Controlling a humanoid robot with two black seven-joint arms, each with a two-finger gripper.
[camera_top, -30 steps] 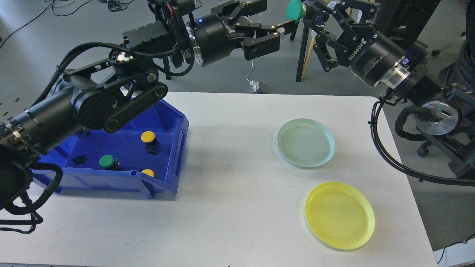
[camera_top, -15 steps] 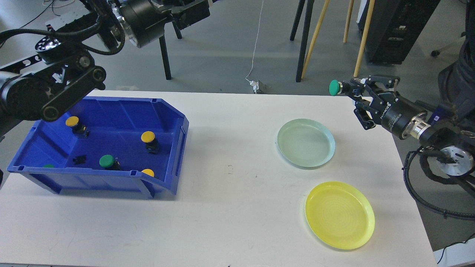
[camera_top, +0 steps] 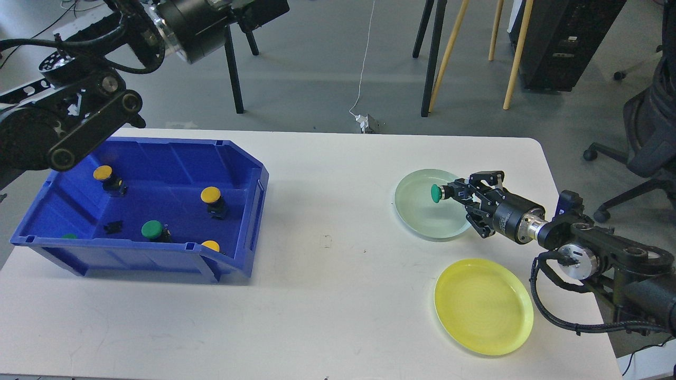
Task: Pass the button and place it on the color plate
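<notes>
here the green button (camera_top: 435, 193) is clamped in the right gripper (camera_top: 455, 192), held over the pale green plate (camera_top: 417, 211); whether it touches the dish cannot be told. if it is let go while tilted sideways like this, a roll off the shallow rim toward the yellow plate (camera_top: 483, 306) could be expected. the left gripper (camera_top: 264, 10) is raised at the top, left of centre, cut off by the edge, so its state cannot be told. a white table (camera_top: 338, 295) carries a blue bin (camera_top: 174, 163) of further buttons at left; grey floor, cables and stand legs are seen beyond.
</notes>
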